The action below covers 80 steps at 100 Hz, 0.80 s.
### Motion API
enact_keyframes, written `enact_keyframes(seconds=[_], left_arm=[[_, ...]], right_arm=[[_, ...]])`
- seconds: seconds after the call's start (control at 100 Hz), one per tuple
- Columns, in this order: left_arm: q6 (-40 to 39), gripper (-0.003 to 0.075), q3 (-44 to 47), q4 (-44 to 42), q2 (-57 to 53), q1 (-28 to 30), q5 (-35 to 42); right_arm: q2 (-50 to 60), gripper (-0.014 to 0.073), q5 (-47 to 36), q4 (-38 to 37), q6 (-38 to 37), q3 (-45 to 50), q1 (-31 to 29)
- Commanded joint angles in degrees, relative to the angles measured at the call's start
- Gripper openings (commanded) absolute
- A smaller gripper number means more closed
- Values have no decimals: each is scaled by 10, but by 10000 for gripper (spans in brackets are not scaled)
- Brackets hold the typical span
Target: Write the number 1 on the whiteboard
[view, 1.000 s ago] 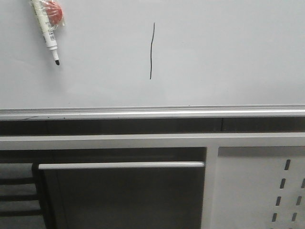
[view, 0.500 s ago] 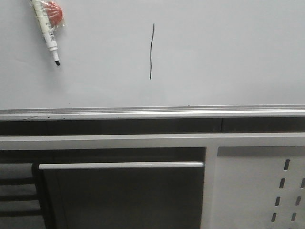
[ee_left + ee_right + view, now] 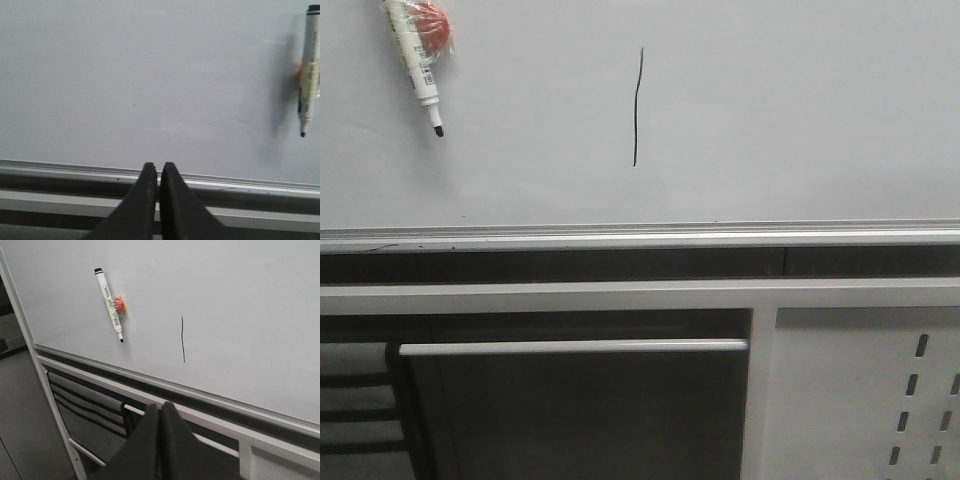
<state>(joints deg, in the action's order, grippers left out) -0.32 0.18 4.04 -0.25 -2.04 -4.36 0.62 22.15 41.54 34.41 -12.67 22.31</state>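
Front view: the whiteboard (image 3: 800, 110) fills the upper half, with its silver rail (image 3: 640, 238) along the lower edge. A marker (image 3: 418, 62) hangs at upper left on a red holder (image 3: 432, 25), uncapped black tip down and angled slightly right. The number 1 (image 3: 637, 106) stands right of the marker, well apart, with nothing covering it; its long axis is nearly vertical, slightly wavy. A slotted grey panel (image 3: 865, 395) sits at lower right. Compared with 1.0 s ago, stroke and marker sit marginally higher; otherwise unchanged.

Left wrist view: left gripper (image 3: 159, 172) has its fingers pressed together, holding nothing, in front of the rail. The marker appears at the edge.

Right wrist view: right gripper (image 3: 160, 412) likewise closed and empty. Marker and stroke are both visible.
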Motion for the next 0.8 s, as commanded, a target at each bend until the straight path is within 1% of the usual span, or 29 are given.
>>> enact_keyframes(seconds=[0.0, 0.29, 0.38, 0.79], left_arm=[[-5, -20, 24, -10, -13, 9, 47], [-5, -20, 24, -4, -13, 9, 44], [-5, -20, 24, 24, -13, 9, 47], [-5, -20, 24, 25, -13, 9, 47]], right_arm=[[6, -53, -39, 10, 1, -14, -3], [6, -53, -39, 10, 1, -14, -3], [6, -53, -39, 10, 1, -14, -3], [6, -53, -39, 10, 1, -14, -3]])
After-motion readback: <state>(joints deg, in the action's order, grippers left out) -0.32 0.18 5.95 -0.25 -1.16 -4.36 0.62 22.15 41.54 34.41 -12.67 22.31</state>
